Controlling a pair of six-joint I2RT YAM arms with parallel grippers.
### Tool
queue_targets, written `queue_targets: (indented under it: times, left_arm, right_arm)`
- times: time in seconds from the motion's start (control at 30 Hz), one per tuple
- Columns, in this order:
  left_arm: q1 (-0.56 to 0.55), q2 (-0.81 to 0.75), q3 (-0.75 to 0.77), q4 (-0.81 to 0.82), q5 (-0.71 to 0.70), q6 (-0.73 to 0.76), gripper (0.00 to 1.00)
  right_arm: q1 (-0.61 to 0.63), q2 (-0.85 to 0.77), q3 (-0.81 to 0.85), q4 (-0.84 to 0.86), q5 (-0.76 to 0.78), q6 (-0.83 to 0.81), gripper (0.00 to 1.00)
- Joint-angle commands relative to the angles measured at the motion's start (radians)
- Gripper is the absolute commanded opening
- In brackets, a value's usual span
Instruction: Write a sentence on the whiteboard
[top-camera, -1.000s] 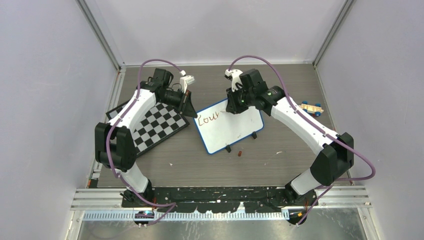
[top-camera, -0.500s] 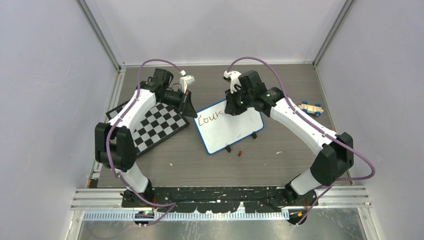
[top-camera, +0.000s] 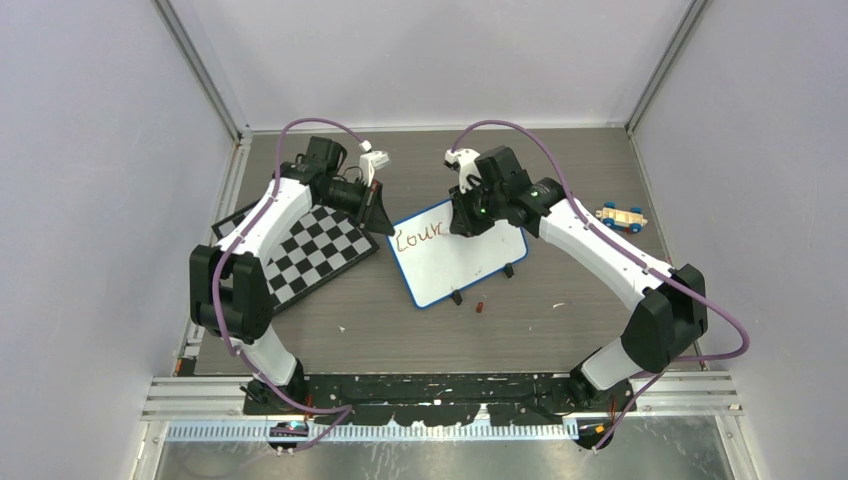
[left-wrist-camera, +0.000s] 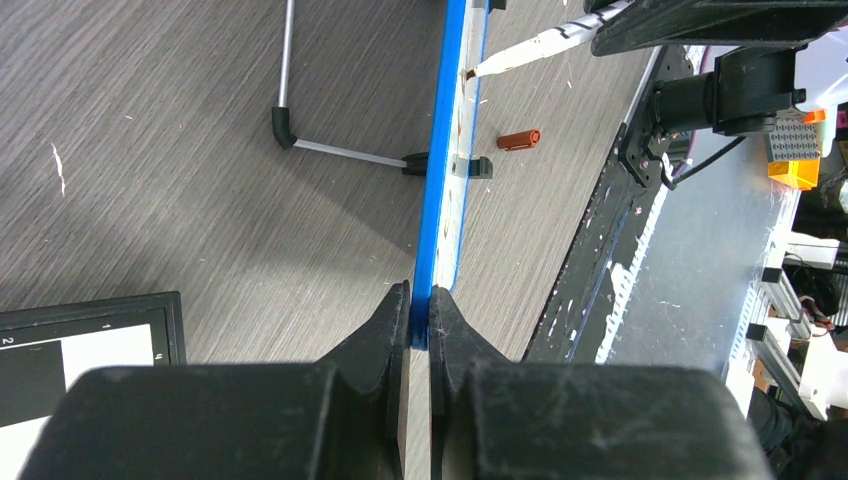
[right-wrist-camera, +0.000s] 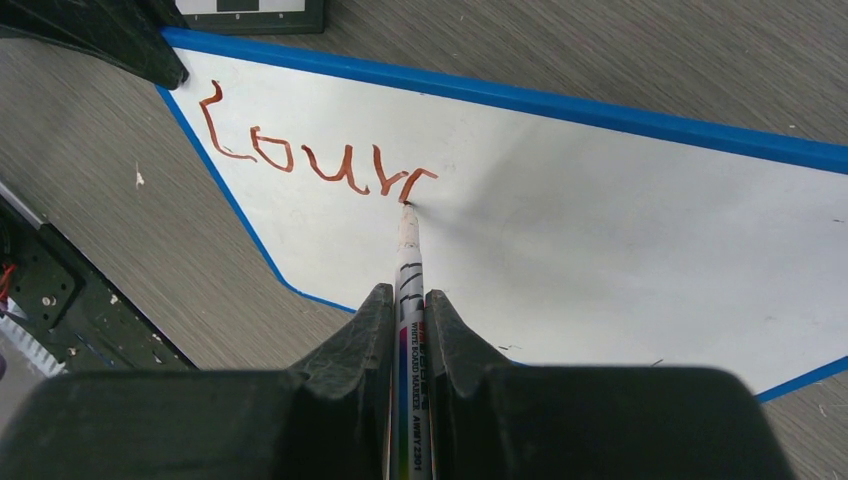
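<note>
4 letters, "Cour", on whiteboard, marker labelled "WHITE BOARD MARKER"

The right end effector has shifted slightly over the whiteboard; its marker went along.

The sentence on the whiteboard reads "Cour". The marker barrel reads "WHITE BOARD MARKER". The chessboard border shows "2".

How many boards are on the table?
2. The whiteboard sits in the middle of the table, with the left pincer pinching its blue edge. The chessboard lies beside it on the left. No other board shows.
</note>
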Motion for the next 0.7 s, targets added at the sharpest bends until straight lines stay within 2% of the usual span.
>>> queue_targets:
  times: [0.0, 0.4, 0.67]
  left_arm:
    - [-0.011, -0.010, 0.019, -0.039, -0.001, 0.014, 0.00]
    - [-0.012, -0.009, 0.020, -0.039, 0.001, 0.014, 0.00]
    - [-0.012, -0.011, 0.017, -0.039, 0.001, 0.016, 0.00]
  right_arm:
    - [-0.025, -0.028, 0.053, 0.016, 0.061, -0.033, 0.00]
    - [-0.032, -0.010, 0.105, 0.013, 0.038, -0.017, 0.00]
    - [-0.030, -0.007, 0.054, 0.007, 0.021, -0.014, 0.00]
